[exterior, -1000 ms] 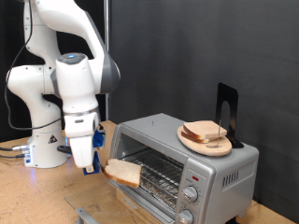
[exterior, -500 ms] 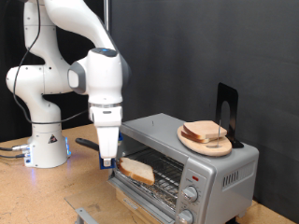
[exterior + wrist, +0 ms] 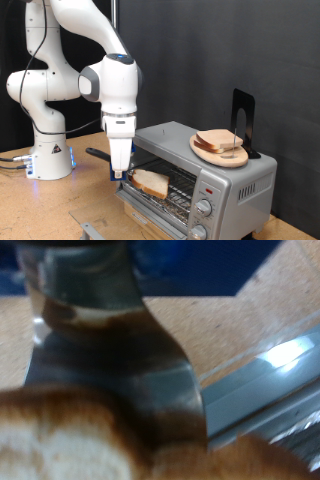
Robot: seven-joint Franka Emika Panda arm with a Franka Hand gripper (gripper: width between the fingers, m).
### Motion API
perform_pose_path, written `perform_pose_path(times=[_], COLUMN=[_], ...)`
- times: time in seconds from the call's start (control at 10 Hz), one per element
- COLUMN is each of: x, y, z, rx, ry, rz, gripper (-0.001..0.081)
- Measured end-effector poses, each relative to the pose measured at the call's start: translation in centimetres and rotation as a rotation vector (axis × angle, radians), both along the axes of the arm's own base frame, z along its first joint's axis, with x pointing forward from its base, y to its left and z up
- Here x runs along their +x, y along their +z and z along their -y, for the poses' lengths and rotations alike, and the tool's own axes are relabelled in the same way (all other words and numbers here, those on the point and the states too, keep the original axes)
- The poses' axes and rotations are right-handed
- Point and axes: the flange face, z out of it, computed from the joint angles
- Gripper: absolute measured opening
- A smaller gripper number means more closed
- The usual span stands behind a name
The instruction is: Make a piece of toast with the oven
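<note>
The gripper (image 3: 120, 172) clenches a spatula with the piece of toast (image 3: 150, 182) on its blade, inside the oven (image 3: 200, 170); keeping it level should seat it flat on the rack.

Exterior view evenly bright against black backdrop — wrist view heavily blurred, perhaps out of focus.

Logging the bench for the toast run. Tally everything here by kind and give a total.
Toaster oven: 1
Bread slice at the oven mouth, by the gripper: 1
Bread slices on the wooden plate: 2
Round wooden plate: 1
Black upright stand behind the plate: 1
Robot arm: 1
Spatula: 1
Total: 8
</note>
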Motion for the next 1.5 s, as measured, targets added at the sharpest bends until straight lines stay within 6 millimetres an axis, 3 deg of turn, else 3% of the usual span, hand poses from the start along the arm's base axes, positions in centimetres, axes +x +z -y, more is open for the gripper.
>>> perform_pose_path(times=[0.5,0.9,1.5], x=[-2.7,-3.2,-2.5], y=[-0.7,0.1,1.4], z=[2.5,3.3,1.2], rx=[0.007,0.041,0.033], ry=[-0.02,-0.014,0.009], rz=[-0.029,0.015,0.049], gripper=[0.04,0.04,0.04])
